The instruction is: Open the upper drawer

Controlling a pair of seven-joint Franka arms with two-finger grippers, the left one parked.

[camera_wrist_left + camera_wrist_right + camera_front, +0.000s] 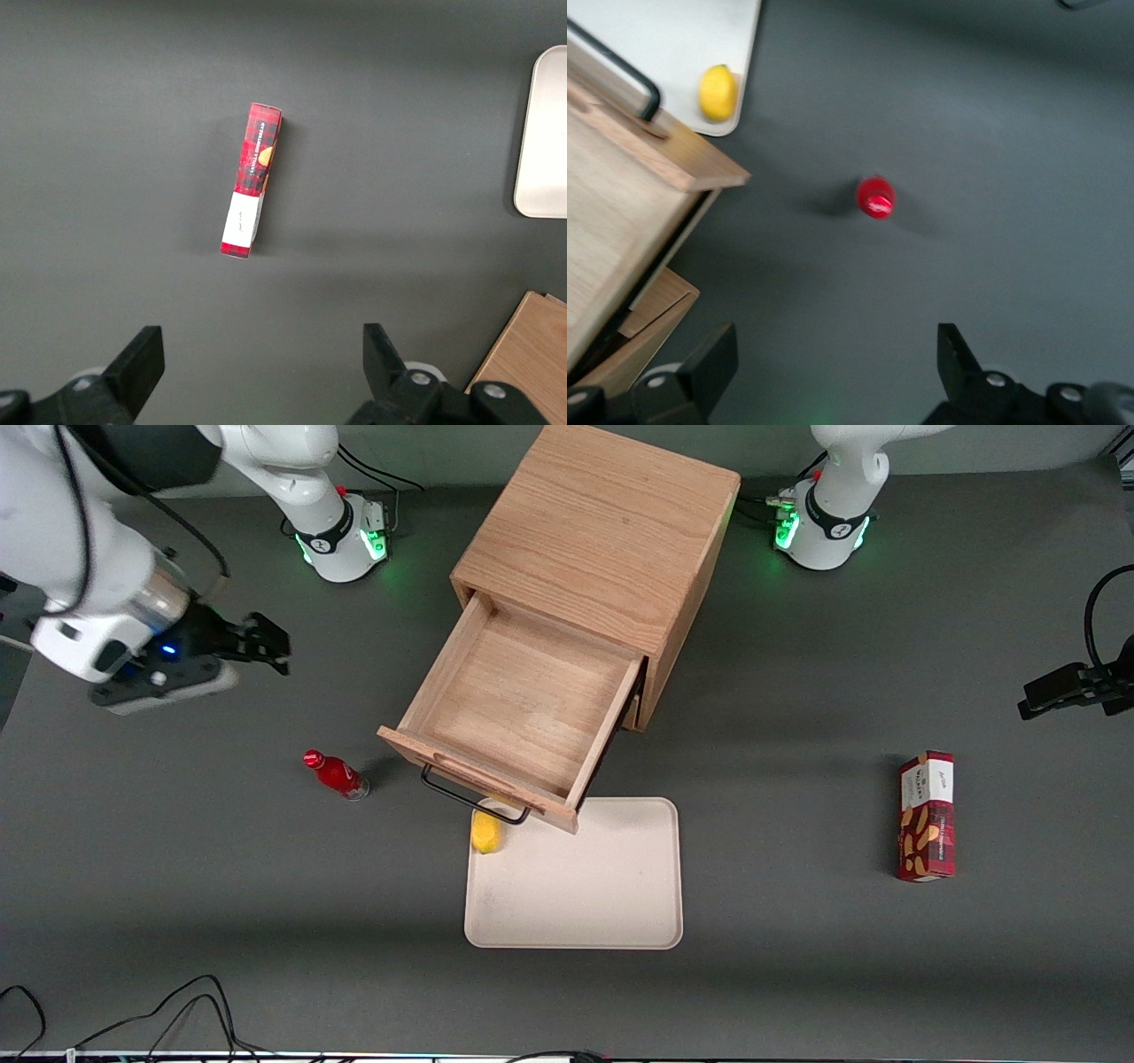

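The upper drawer (pixel 523 700) of the light oak cabinet (pixel 602 540) stands pulled far out, its plain wooden box empty. Its black bar handle (pixel 474 795) hangs over the edge of the tray. The drawer also shows in the right wrist view (pixel 620 204), with its handle (pixel 620 66). My gripper (pixel 266 645) is open and empty. It hovers well above the table toward the working arm's end, apart from the drawer and farther from the front camera than the red bottle. In the right wrist view its gripper (pixel 833 372) has wide-spread fingers (pixel 709 363) above bare table.
A red bottle (pixel 337 774) stands beside the drawer front; it also shows in the right wrist view (pixel 876 197). A cream tray (pixel 602 886) holds a lemon (pixel 485 833) under the handle. A red snack box (pixel 927 815) lies toward the parked arm's end.
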